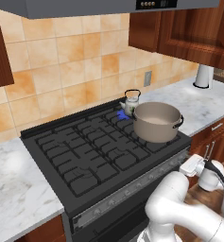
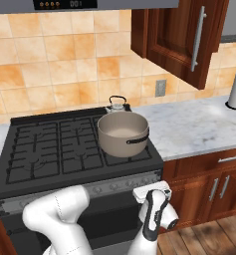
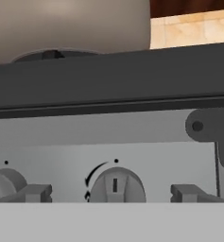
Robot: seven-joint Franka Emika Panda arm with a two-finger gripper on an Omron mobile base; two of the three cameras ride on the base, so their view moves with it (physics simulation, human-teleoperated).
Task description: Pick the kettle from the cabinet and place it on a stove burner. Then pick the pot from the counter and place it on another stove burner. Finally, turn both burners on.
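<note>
Tiled backsplash and marble counter (image 2: 199, 124) frame the black range (image 1: 80, 156), which sits mid-frame in both base views. Our pot (image 1: 156, 121) is on the grate at right-centre of the left base view, and the kettle (image 1: 131, 102) is on the burner just behind it, close to the pot's rim; we can't tell if they touch. A small blue patch (image 1: 121, 115) beside the kettle base may be flame, too small to confirm. Cabinet (image 2: 181, 37) at upper right of the right base view hangs open. Both placements look done, so we judge we're on the knob step. Gripper (image 3: 111, 193) is down at the range front: in the hand view its two fingertips (image 3: 35, 193) stand spread with a silver knob (image 3: 116, 184) centred in the gap between them, nothing clamped yet. Second knob (image 3: 4, 183) sits at lower left of that view. Risks from here: we close off-axis and the pads slip round the knob instead of turning it; we push in too hard against the panel; or we've lined up on a knob that feeds an empty burner, since nothing in the frames maps knobs to grates. Also the wrist is tucked low by the range front, so a big twist could hit a joint limit mid-turn.
</note>
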